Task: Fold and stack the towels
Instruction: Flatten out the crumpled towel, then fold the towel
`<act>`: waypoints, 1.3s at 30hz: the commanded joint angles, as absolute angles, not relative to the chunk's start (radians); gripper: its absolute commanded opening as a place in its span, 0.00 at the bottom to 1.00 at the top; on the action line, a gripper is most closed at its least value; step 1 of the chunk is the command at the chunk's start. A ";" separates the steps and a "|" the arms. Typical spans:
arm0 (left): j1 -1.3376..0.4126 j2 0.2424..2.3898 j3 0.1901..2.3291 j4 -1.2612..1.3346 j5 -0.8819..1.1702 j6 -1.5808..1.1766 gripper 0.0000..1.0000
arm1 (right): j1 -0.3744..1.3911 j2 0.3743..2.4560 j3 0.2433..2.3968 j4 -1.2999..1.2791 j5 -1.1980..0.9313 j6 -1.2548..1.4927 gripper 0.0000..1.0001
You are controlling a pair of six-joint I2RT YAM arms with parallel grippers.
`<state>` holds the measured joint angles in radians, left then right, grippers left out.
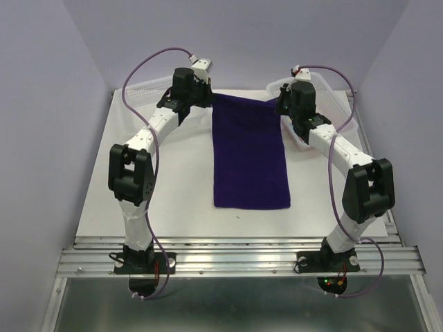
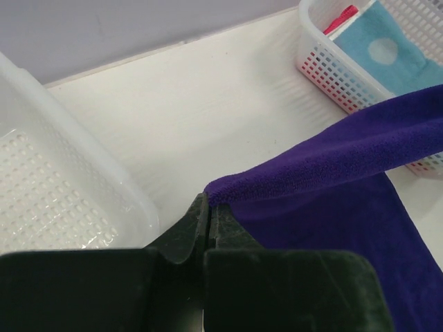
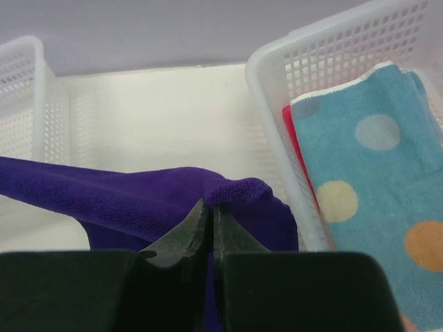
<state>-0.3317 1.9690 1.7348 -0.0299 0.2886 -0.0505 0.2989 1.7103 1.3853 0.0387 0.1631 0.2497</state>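
The white table [image 1: 180, 180] spreads beneath both grippers. The dark purple towel [image 1: 249, 159] stretches between them, its far edge raised and the rest lying flat back toward the arm bases. The left basket [image 2: 41, 187] sits just left of the left gripper [image 2: 209, 200]. The right basket [image 3: 277, 55], just right of the right gripper [image 3: 211, 204], holds a blue spotted towel [image 3: 374, 180] and a pink-red towel [image 3: 291, 135]. Each gripper's jaws are clamped on one far corner of the purple towel.
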 commanded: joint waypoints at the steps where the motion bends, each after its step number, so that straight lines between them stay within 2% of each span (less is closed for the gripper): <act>1: -0.324 1.928 1.776 0.064 0.320 -0.008 0.00 | 0.288 1.697 1.471 0.124 0.182 0.250 0.01; 11: -0.350 1.829 1.582 0.135 0.374 -0.057 0.00 | 0.288 1.612 1.358 0.049 0.239 0.327 0.01; 21: -0.434 1.645 1.286 0.209 0.265 -0.094 0.00 | 0.290 1.379 1.091 -0.026 0.123 0.440 0.01; 27: -0.517 1.543 1.134 0.225 0.131 -0.083 0.00 | 0.291 1.276 0.928 -0.048 0.088 0.497 0.01; 39: -0.601 1.349 0.878 0.259 0.012 -0.179 0.00 | 0.296 1.076 0.706 -0.098 0.005 0.578 0.01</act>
<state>-0.6006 1.4261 0.9115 0.1970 0.0662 -0.1444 0.2951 1.1419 0.7639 -0.0975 0.0387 0.5335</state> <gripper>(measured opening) 0.037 0.071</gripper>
